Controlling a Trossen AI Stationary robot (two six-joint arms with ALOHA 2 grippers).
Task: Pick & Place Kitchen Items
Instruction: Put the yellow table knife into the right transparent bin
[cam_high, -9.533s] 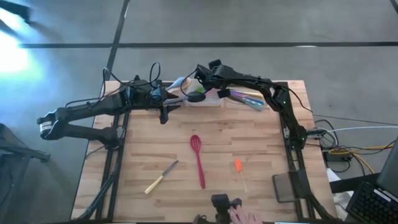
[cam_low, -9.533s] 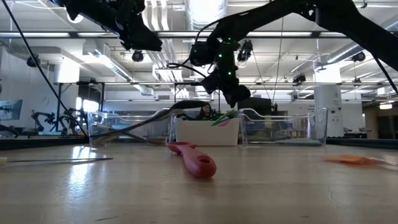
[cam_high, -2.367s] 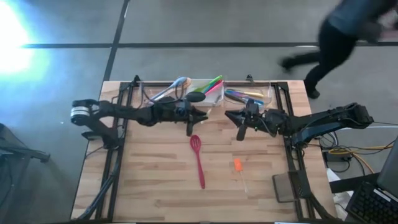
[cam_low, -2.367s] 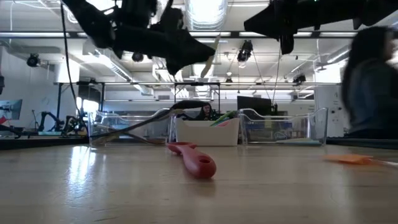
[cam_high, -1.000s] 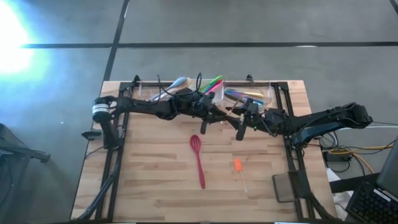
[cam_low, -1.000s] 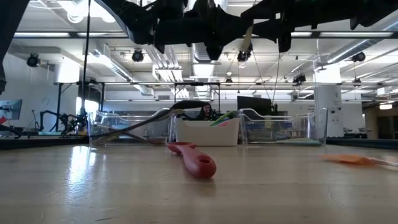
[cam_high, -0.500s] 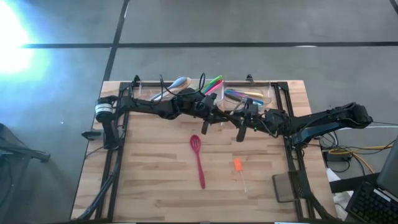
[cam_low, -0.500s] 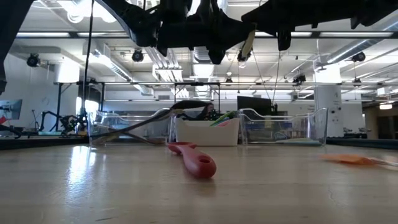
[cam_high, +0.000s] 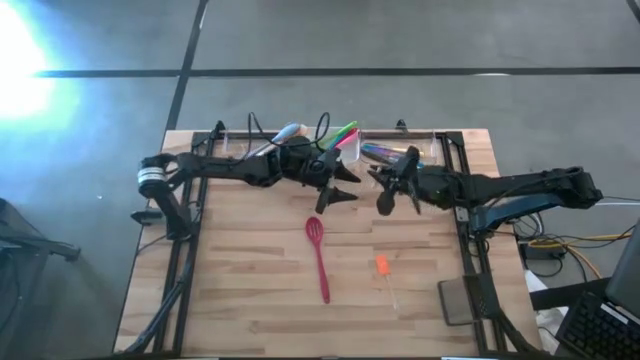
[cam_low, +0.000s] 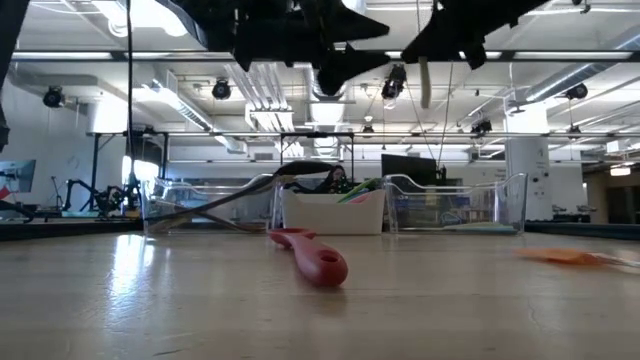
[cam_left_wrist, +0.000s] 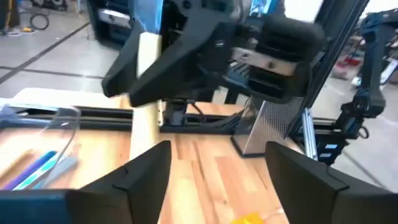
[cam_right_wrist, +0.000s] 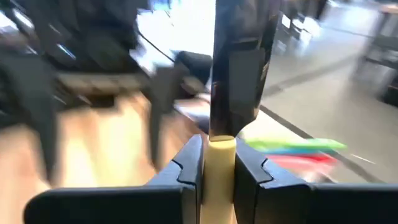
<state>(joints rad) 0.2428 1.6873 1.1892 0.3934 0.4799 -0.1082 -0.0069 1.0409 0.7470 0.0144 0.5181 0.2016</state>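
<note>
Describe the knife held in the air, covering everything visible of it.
The knife has a pale cream handle, wood by the look of it, and a dark blade. The right tool is shut on the handle, one finger against each side, and the blade extends forward past the fingers. In the low view the handle hangs upright high above the table, touching nothing else. The left tool is open in front of it, its fingers apart and not touching the knife.

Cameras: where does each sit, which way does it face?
High: overhead, straight down; both arms, red spatula.
Low: table height, level toward trays; arms overhead.
Left wrist: past open left gripper at right gripper holding knife.
Right wrist: right gripper shut on knife handle.
Shared: knife in both wrist views.
</note>
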